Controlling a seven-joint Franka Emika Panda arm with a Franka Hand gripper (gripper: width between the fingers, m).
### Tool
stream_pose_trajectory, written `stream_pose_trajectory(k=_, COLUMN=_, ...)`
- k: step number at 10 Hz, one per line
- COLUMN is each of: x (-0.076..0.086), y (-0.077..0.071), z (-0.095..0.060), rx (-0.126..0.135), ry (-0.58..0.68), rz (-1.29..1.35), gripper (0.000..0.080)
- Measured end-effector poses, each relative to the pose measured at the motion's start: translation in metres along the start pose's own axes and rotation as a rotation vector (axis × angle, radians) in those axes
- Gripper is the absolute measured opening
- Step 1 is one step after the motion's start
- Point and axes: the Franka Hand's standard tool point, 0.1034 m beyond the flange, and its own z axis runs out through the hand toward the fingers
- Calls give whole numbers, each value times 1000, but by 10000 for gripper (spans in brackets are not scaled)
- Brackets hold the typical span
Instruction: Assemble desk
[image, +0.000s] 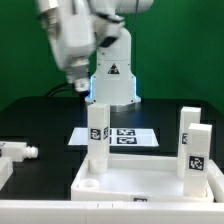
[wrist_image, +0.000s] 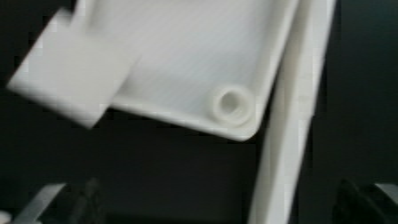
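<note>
The desk's white rimmed tabletop (image: 140, 183) lies flat at the front of the table. One tagged leg (image: 97, 135) stands upright at its corner on the exterior view's left, and two more legs (image: 196, 150) stand at the exterior view's right. Another leg (image: 16, 151) lies loose on the table at the far left. My gripper (image: 79, 84) hangs high above the table, behind and left of the tabletop, touching nothing. In the wrist view the tabletop (wrist_image: 178, 60) shows a round corner socket (wrist_image: 231, 100), a leg (wrist_image: 75, 75) and its rim (wrist_image: 294, 120). The gripper (wrist_image: 217, 205) is open and holds nothing.
The marker board (image: 122, 137) lies on the black table behind the tabletop. The robot's white base (image: 112, 82) stands at the back centre. A white block (image: 4, 172) sits at the left edge.
</note>
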Motion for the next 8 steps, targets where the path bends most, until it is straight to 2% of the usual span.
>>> stream_pose_trajectory(k=1, x=12, y=14, z=3, rx=-14, ry=6, rz=3, gripper=649)
stream_pose_trajectory(k=6, x=14, y=18, z=7, rx=-15, ry=15, rz=-3, gripper=649)
stream_pose_trajectory(k=8, x=39, y=48, z=10, rx=-16, ry=-12, rz=14, gripper=649)
